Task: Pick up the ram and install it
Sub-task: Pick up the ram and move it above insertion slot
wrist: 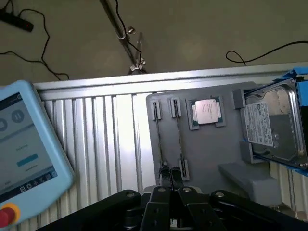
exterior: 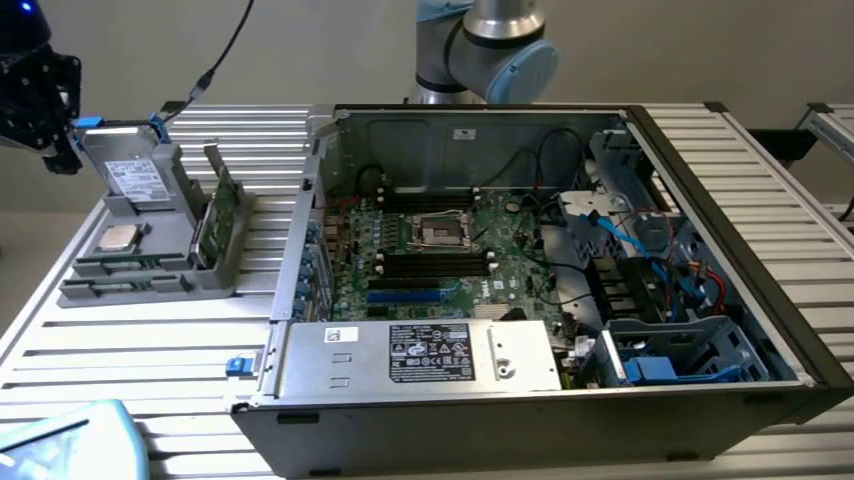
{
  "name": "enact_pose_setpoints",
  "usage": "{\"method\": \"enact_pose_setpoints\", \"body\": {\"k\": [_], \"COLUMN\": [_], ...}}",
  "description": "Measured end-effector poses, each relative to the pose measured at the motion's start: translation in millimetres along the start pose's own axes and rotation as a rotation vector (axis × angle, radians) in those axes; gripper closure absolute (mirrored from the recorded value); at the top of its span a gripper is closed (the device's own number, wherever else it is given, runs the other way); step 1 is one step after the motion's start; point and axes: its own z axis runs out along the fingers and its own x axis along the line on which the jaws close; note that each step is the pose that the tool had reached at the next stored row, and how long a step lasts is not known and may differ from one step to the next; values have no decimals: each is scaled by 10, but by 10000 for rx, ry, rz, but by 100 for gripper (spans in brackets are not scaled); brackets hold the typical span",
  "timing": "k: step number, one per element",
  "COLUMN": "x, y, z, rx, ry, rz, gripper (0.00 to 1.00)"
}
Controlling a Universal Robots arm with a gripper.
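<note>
So the gripper (wrist: 170, 177) hovers by the grey holder (exterior: 96, 290), fingers together, gripping nothing; the ram (exterior: 214, 212) stands on edge there, probably for easy pinching.

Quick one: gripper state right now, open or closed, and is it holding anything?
Gripper: closed, holding nothing; the ram stands in the grey tray.
</note>
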Motion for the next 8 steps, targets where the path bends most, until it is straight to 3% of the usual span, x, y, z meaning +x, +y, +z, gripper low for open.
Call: {"method": "enact_pose_setpoints", "body": {"k": [5,8], "x": [0,-1], "y": [-2,-2], "z": [15,26], "rx": [30,46], "ry": [64,65], "rz": [-913,-1460], "gripper": [89,89]}}
